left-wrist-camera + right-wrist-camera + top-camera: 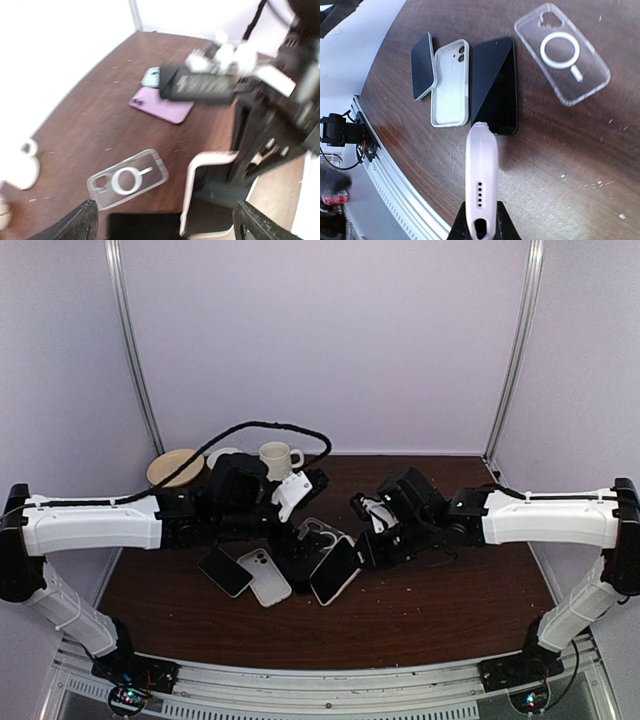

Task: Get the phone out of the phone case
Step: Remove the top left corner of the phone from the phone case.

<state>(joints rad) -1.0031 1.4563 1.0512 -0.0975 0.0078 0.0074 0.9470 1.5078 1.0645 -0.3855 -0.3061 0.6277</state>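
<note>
A pink phone case (481, 175) with a dark phone screen in it (335, 570) is held edge-up just above the table. My right gripper (480, 222) is shut on the case's bottom end, by the port holes. It also shows in the top view (366, 546). My left gripper (170, 225) is open, its fingers (82, 225) wide apart, with the pink case (210, 192) low between them and untouched. In the top view the left gripper (298, 552) hangs just left of the case.
A clear case (562, 52) lies behind, also in the left wrist view (127, 179). A black phone (494, 85), an empty white case (450, 82) and a dark phone (422, 65) lie side by side. A purple phone (160, 105), a mug (279, 459) and a bowl (175, 467) sit further back.
</note>
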